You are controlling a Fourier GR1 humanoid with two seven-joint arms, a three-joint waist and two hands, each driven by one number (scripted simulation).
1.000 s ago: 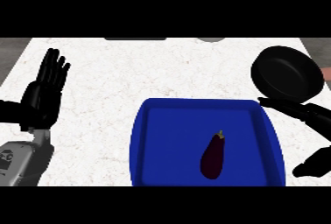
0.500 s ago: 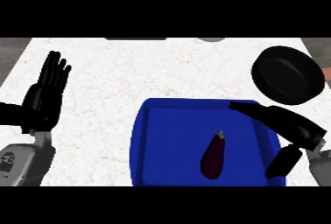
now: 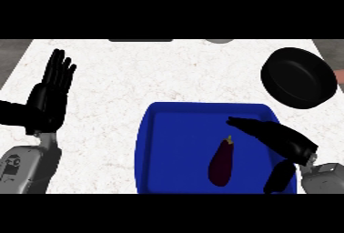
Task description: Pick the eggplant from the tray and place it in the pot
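Since the earlier frames the right hand [image 3: 279, 139] has swung in from the counter's right edge and come over the blue tray [image 3: 151, 150], so its fingers [image 3: 245, 125] now reach past the eggplant's stem end while the thumb [image 3: 279, 175] hangs apart, nearer the robot. The eggplant [image 3: 223, 163] lies inside the tray, lengthwise, just to the left of the gap between thumb and fingers, and nothing touches it yet. That hand is spread wide and holds nothing: fingers nearly straight, thumb well away from them.

The step in hand looks to be the reach before the grasp. To do it well, the hand should probably shift a little leftward so the eggplant's thick middle sits between thumb and fingers, then come down and curl round it across its narrow width, not along its length. The black pot [image 3: 299, 77] waits well beyond the fingertips, up and to the right, off the tray.

The left hand [image 3: 50, 93] rests open at the left, fingers up, touching nothing
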